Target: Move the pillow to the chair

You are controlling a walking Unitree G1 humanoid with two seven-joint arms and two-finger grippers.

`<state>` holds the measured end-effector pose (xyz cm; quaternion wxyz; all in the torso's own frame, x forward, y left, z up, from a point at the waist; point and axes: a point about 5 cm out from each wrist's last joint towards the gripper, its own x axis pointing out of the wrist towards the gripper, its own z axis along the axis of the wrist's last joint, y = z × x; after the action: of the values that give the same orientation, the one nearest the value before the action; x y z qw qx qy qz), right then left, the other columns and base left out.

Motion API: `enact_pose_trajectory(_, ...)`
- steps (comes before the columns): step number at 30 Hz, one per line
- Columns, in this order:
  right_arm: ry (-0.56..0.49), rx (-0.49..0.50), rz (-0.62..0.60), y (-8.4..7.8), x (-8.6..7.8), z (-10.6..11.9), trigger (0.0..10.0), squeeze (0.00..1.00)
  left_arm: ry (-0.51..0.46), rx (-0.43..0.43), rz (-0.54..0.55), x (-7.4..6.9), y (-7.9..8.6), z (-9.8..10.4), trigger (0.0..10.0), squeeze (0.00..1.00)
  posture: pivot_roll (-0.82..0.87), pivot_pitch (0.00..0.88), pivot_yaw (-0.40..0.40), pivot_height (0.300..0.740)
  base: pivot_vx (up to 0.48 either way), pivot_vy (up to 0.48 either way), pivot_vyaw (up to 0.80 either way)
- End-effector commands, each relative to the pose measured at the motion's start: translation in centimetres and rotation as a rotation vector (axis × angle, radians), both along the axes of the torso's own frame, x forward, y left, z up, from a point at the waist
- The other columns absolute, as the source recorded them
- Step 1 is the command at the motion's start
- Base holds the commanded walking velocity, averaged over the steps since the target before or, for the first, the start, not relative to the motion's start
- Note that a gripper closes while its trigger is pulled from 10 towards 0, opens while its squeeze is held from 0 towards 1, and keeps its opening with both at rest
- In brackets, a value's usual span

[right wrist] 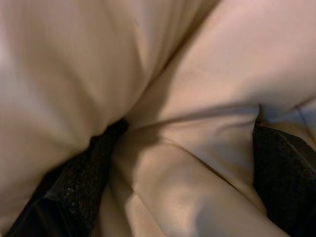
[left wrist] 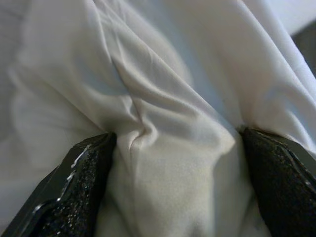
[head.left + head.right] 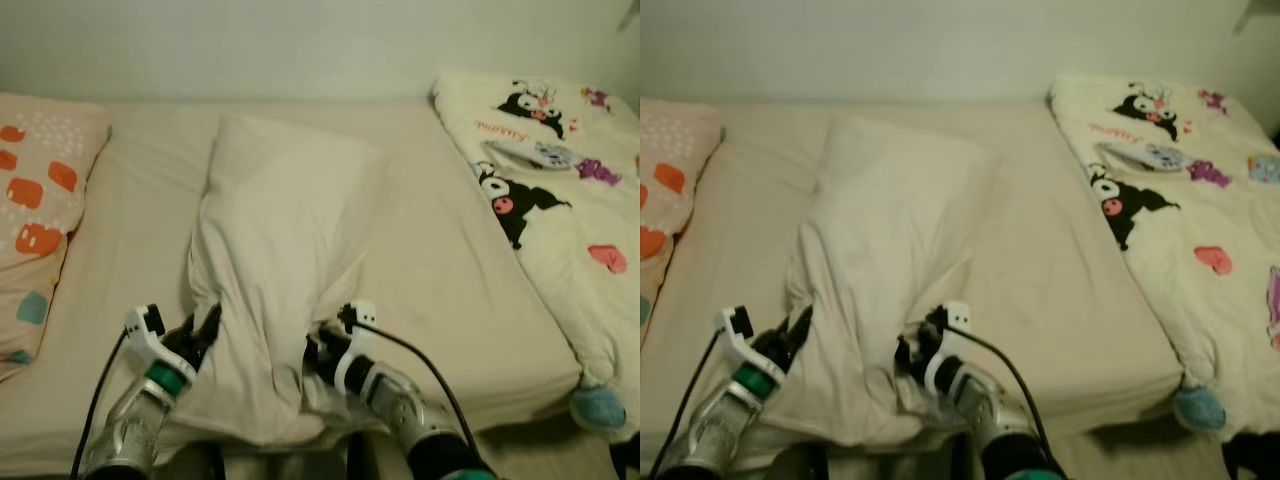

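A: The left gripper (image 3: 203,332) sat at about 7 o'clock in the head view, on the near left side of the pillow (image 3: 275,230). What were its fingers doing?

B: They were clamped on a fold of the pillowcase. In the left wrist view both black fingers (image 2: 79,182) had cloth bunched between them, creased where it was pinched.

A: And the right gripper (image 3: 322,352)?

B: At about 6 o'clock, on the pillow's near right side, closed on fabric in the same way; the right wrist view showed a thick roll of cloth wedged between its fingers (image 1: 84,182).

A: Why one on each side?

B: I judged it as a two-point hold: a soft, long pillow sags if taken by one corner, so gripping both sides of the near end should keep it level when lifted.

A: Where did the pillow lie?

B: Lengthwise on the bed (image 3: 440,270), its far end toward 12 o'clock by the wall, its near end drawn narrow and hanging over the bed's edge between the two arms.

A: Anything beside it?

B: A patterned pillow (image 3: 40,190) at 9 o'clock and a cartoon-print blanket (image 3: 560,190) at 2 o'clock, both apart from it. I saw no chair, so the carrying looked to be still ahead.

A: Risk?

B: Only the case might be held, so the filling could slump.
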<state>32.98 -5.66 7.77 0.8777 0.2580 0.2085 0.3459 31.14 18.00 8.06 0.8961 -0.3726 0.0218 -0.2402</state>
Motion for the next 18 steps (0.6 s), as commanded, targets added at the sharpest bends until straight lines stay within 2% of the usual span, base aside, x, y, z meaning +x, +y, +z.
enact_pose_trajectory(1,0.053,0.039,0.208,3.5,-2.0,-0.8,10.0,0.0,0.058,-0.028,-0.223,-1.0,-3.9,-1.2,10.0,1.0,-0.06,0.183,0.005,0.607,0.0,0.0,0.0)
enact_pose_trajectory(2,0.042,0.046,0.252,3.1,-2.2,-0.6,10.0,0.0,0.081,-0.001,-0.304,-1.9,-4.2,-1.5,10.0,1.0,-0.05,0.181,0.005,0.607,0.0,0.0,0.0)
enact_pose_trajectory(3,0.042,0.046,0.252,3.1,-2.2,-0.6,10.0,0.0,0.081,-0.001,-0.304,-1.9,-4.2,-1.5,10.0,1.0,-0.05,0.181,0.005,0.607,0.0,0.0,0.0)
enact_pose_trajectory(4,0.03,0.05,0.296,2.5,-2.4,-0.5,10.0,0.0,0.097,0.019,-0.362,-2.8,-4.3,-1.6,10.0,1.0,-0.05,0.181,0.005,0.607,0.0,0.0,0.0)
enact_pose_trajectory(5,0.011,0.048,0.346,1.8,-2.7,-0.3,10.0,0.0,0.096,0.019,-0.4,-3.7,-4.1,-1.3,10.0,0.95,-0.05,0.174,0.007,0.607,0.0,0.0,0.0)
enact_pose_trajectory(6,0.011,0.048,0.346,1.8,-2.7,-0.3,10.0,0.0,0.096,0.019,-0.4,-3.7,-4.1,-1.3,10.0,0.95,-0.05,0.174,0.007,0.607,0.0,0.0,0.0)
enact_pose_trajectory(7,-0.011,0.044,0.387,1.1,-3.0,0.0,10.0,0.0,0.083,0.013,-0.415,-4.5,-3.8,-0.8,10.0,0.82,-0.04,0.169,0.007,0.607,0.0,0.0,0.0)
enact_pose_trajectory(8,-0.011,0.044,0.387,1.1,-3.0,0.0,10.0,0.0,0.083,0.013,-0.415,-4.5,-3.8,-0.8,10.0,0.82,-0.04,0.169,0.007,0.607,0.0,0.0,0.0)
enact_pose_trajectory(9,-0.036,0.052,0.419,0.0,-3.2,0.6,10.0,0.0,0.064,0.007,-0.418,-5.5,-3.3,0.0,10.0,0.59,-0.03,0.167,0.007,0.607,0.0,0.0,0.0)
enact_pose_trajectory(10,-0.036,0.052,0.419,0.0,-3.2,0.6,10.0,0.0,0.064,0.007,-0.418,-5.5,-3.3,0.0,10.0,0.59,-0.03,0.167,0.007,0.607,0.0,0.0,0.0)
enact_pose_trajectory(12,-0.057,0.062,0.452,-1.1,-3.4,1.3,10.0,0.0,0.05,0.005,-0.424,-6.7,-3.0,0.9,10.0,0.59,-0.03,0.166,0.006,0.607,0.0,0.0,0.0)
enact_pose_trajectory(13,-0.091,0.074,0.432,-2.3,-3.2,2.3,10.0,0.0,0.04,0.016,-0.403,-7.6,-2.4,1.4,10.0,0.24,-0.02,0.162,0.002,0.607,0.0,0.0,0.0)
enact_pose_trajectory(14,-0.091,0.074,0.432,-2.3,-3.2,2.3,10.0,0.0,0.04,0.016,-0.403,-7.6,-2.4,1.4,10.0,0.24,-0.02,0.162,0.002,0.607,0.0,0.0,0.0)
enact_pose_trajectory(15,-0.123,0.086,0.396,-3.7,-2.9,3.5,10.0,0.0,0.037,0.034,-0.366,-8.4,-1.7,1.8,10.0,0.22,-0.02,0.161,-0.003,0.607,0.0,0.0,0.0)
enact_pose_trajectory(18,-0.146,0.093,0.373,-4.6,-2.7,4.4,10.0,0.0,0.035,0.048,-0.341,-8.9,-1.2,2.1,10.0,0.21,-0.02,0.161,-0.005,0.607,0.0,0.0,0.0)
